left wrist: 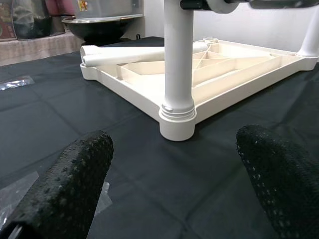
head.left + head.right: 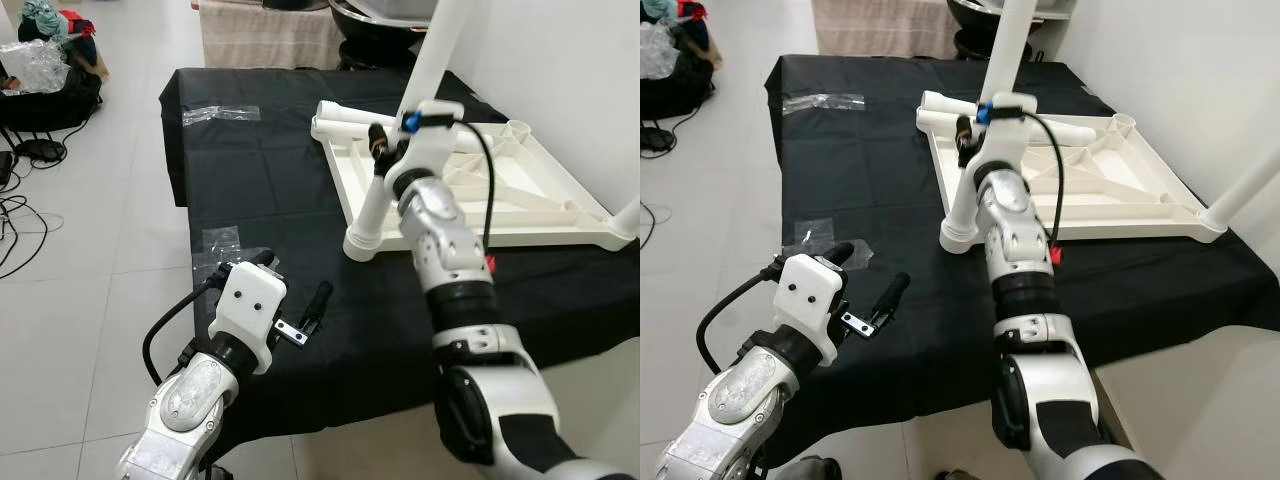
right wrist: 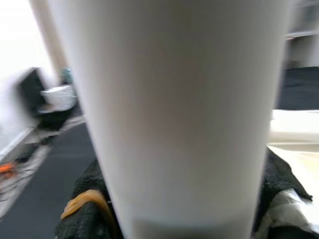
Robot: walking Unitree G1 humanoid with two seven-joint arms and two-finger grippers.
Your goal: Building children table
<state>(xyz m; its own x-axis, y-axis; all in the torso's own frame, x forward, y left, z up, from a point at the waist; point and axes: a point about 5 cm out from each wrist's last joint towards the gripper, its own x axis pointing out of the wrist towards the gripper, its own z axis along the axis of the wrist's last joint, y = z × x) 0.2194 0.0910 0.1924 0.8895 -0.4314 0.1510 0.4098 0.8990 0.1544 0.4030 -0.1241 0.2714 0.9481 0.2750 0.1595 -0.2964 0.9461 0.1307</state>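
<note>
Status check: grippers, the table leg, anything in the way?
Right gripper shut on upright leg in tabletop corner socket. Left gripper open, over the cloth. Loose leg lies on tabletop.

- Both arms are silver with black joint bands.
- The left gripper has a white block housing with two dark screw holes behind its pebbled black fingers.
- A black cable loops behind each wrist.

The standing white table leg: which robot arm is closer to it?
Right. The right end effector is clamped around the upright white leg, while the left end effector hovers open over the black cloth, well short of it.
</note>
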